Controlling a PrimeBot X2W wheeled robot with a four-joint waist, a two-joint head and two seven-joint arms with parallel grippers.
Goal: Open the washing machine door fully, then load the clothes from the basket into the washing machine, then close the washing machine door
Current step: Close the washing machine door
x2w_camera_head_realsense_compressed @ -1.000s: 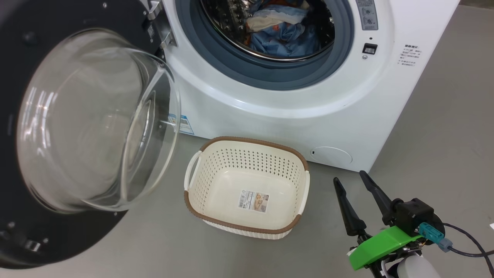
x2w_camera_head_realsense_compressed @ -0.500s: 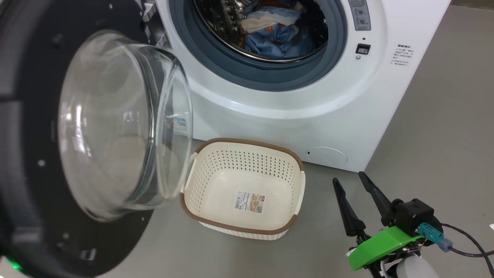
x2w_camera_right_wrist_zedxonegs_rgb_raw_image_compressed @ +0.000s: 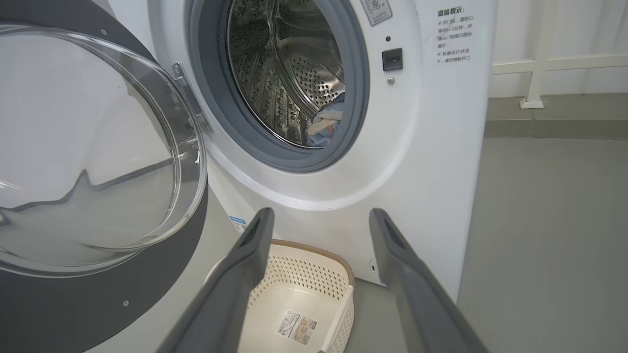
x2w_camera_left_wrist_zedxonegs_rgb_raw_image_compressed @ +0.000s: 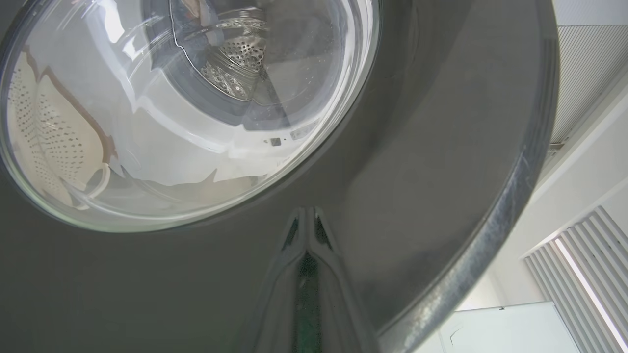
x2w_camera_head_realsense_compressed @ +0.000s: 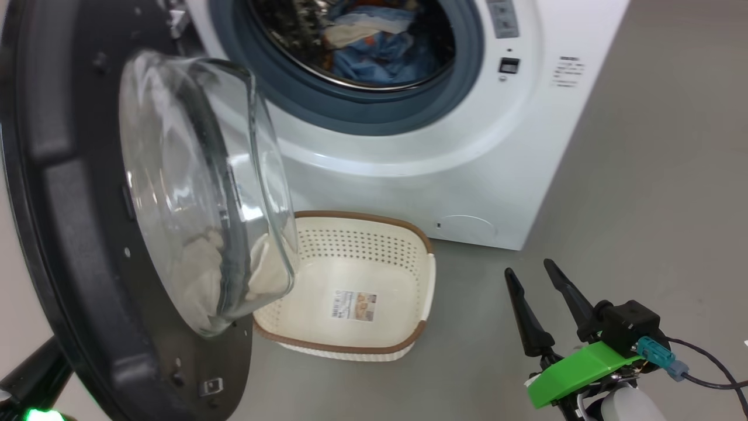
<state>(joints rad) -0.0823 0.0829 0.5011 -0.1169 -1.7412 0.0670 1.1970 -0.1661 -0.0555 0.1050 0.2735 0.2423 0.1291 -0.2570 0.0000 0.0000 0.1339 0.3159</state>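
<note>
Obs., standing beside the rig.

The washing machine: a white front-loader taking up the 12 o'clock part of the head view on a grey floor. The porthole is uncovered, with the grey-blue gasket around the steel drum. The small round flap is low on the front, at 5 o'clock from the porthole.

The washing machine door: hangs at 9 o'clock from the porthole, standing part-way out from the machine's front. The black inner rim faces the camera and the clear glass bowl bulges toward 3 o'clock. In the head view the bowl overlaps the basket's 9 o'clock end; I cannot tell whether they touch.

The basket: on the floor at 6 o'clock from the porthole, just in front of the machine and upright. The label sticker shows on its floor.

The clothes: inside the drum, a blue heap with orange patches and a cream piece on top.

Right gripper: at 4 o'clock in the head view, above the floor and well apart from the basket. The jaws are spread wide with nothing between them.

Left gripper: on the door's outer glossy face, at 7 o'clock from the glass window. The fingers are pressed together and pinch nothing. The tips are at the dark surface, but I cannot confirm contact.
</note>
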